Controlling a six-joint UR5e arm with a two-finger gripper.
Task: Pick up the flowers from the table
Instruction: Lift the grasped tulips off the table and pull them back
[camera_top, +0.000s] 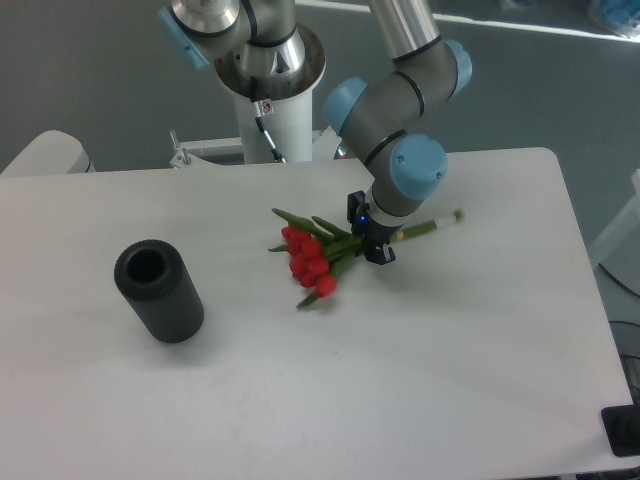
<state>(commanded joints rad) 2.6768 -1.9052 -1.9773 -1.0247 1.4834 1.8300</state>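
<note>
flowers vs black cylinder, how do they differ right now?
The flowers are red buds on thin green stems; the black cylinder is a thick, dark, matte tube with an open top. The gripper is closed on the flowers' stems, while the cylinder stands alone, untouched, far to the left. The flowers lie slanted and spread out; the cylinder is compact and roughly upright. Both are over the white table.

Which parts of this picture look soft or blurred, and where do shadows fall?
Fixed camera view: lighting is even and diffuse; the black cylinder casts only a faint shadow on the table; the flowers look slightly smeared beside the end effector; no strong glare on the tabletop.
</note>
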